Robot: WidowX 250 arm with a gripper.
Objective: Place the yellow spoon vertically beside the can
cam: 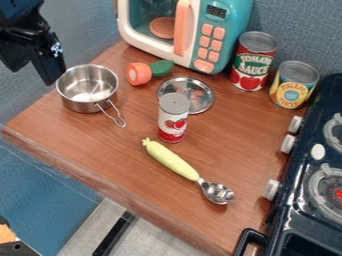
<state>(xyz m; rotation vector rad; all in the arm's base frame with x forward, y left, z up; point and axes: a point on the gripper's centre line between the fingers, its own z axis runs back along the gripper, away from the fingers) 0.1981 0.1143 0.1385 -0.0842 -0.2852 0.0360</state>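
Gripper (32, 74): upper left of view, pointing down, fingers wide apart, empty | Spoon (172, 161): lying diagonally on tabletop (113, 150), near can (174, 119)

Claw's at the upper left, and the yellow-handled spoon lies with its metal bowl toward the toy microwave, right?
Not the toy microwave: the camera view shows the yellow-handled spoon lying with its metal bowl toward the stove. The claw is indeed at the upper left.
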